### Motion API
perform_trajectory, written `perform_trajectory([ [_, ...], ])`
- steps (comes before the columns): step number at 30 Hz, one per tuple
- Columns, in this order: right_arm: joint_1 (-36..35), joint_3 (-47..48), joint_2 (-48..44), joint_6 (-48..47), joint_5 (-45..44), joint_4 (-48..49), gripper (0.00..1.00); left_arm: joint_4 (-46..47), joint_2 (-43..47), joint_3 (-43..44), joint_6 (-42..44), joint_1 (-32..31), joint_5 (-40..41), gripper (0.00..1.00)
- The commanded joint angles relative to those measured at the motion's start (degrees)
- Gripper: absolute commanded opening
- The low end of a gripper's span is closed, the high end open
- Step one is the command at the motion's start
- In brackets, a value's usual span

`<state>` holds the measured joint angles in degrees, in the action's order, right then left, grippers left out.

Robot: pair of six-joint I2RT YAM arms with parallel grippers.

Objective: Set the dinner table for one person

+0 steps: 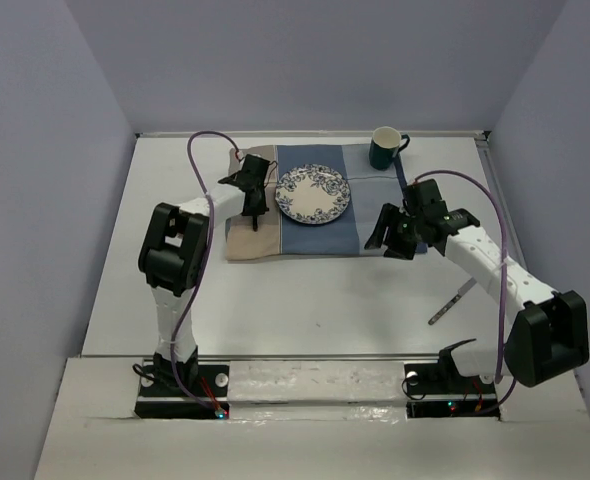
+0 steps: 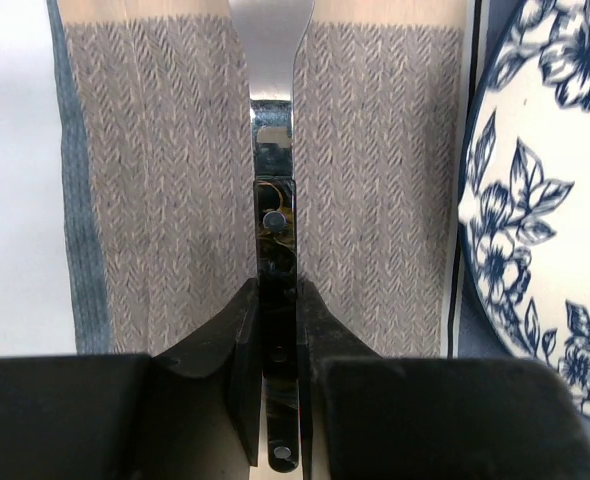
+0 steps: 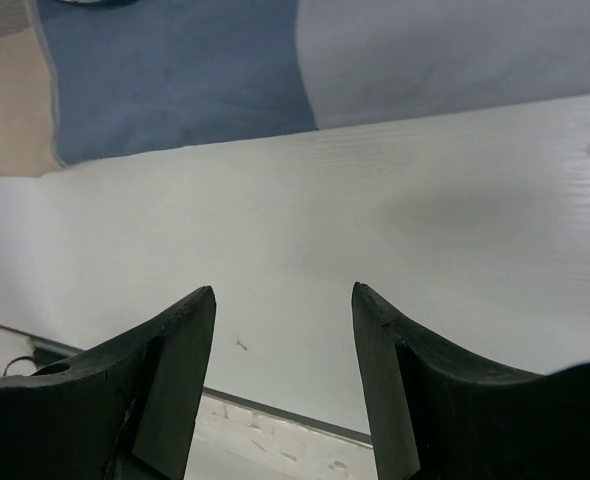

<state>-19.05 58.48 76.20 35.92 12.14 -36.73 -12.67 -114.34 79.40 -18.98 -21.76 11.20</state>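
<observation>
In the left wrist view my left gripper (image 2: 276, 290) is shut on a piece of cutlery (image 2: 274, 215) with a black riveted handle and a shiny metal neck. It lies along the grey herringbone strip of the striped mat (image 2: 375, 150), just left of the blue-flowered plate (image 2: 535, 200). From above, that gripper (image 1: 251, 185) is over the mat's left side, beside the plate (image 1: 313, 194). My right gripper (image 1: 390, 235) is open and holds nothing, above the bare dinner table (image 1: 305, 300) off the mat's near right corner. Its fingers (image 3: 190, 340) frame only white tabletop (image 3: 375, 200).
A dark green mug (image 1: 385, 148) stands at the back right, by the mat's (image 1: 305, 235) far corner. Another metal utensil (image 1: 452, 303) lies on the table near the right arm. Tall pale grey walls edge the tabletop on the left, right and back.
</observation>
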Motion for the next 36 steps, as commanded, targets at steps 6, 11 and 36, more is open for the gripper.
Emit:
perform_trajectory([
  [6, 3.92, -5.74, -4.22, 3.28, -11.87, -5.98, 0.62, 5.02, -2.02, 2.43, 2.19, 0.84, 2.33, 0.0],
  [11, 10.51, -6.27, -4.13, 5.46, -22.07, -13.7, 0.74, 5.02, -0.71, 0.33, 1.76, 0.84, 3.65, 0.34],
  [36, 28.89, -7.59, 12.91, 15.4, -29.64, -24.71, 0.57, -0.25, 40.95, -13.3, 1.22, -4.08, -16.03, 0.99],
])
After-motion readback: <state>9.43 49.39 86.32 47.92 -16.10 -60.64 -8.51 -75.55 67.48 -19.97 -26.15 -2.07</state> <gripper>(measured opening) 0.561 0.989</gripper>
